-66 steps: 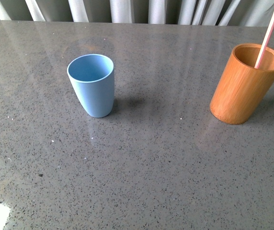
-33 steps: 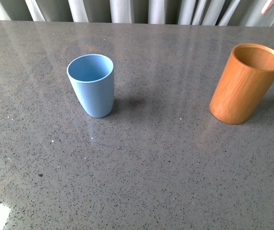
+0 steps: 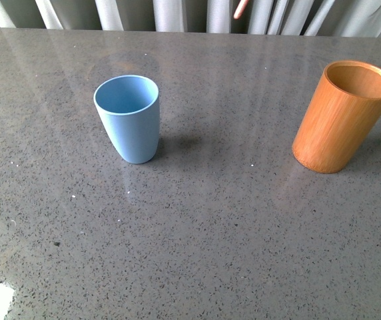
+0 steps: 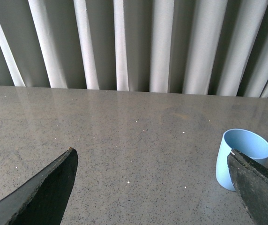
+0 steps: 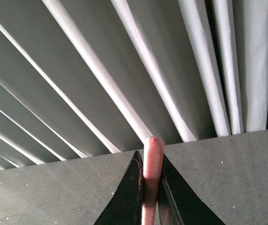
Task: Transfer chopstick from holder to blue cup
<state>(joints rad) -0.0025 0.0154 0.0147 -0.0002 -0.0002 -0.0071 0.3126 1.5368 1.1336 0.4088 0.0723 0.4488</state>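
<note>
- Grey stone table [image 3: 210, 253], pale curtain [image 3: 170, 13] behind it
- Wrist view: left gripper [image 4: 151, 151] spread wide, holding nothing
- Mid-table: cup [image 3: 129, 120] upright and empty; holder [image 3: 340, 117] well apart to its right, nothing showing inside
- Far and high: chopstick [image 3: 241, 8] clamped in right gripper [image 5: 149, 154], tip between the two vessels
- Judgement: lift-out done; rest of carry and lowering into cup remain

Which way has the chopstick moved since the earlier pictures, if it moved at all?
Yes. The chopstick rose out of the holder, then went left of it; the holder stayed put.
</note>
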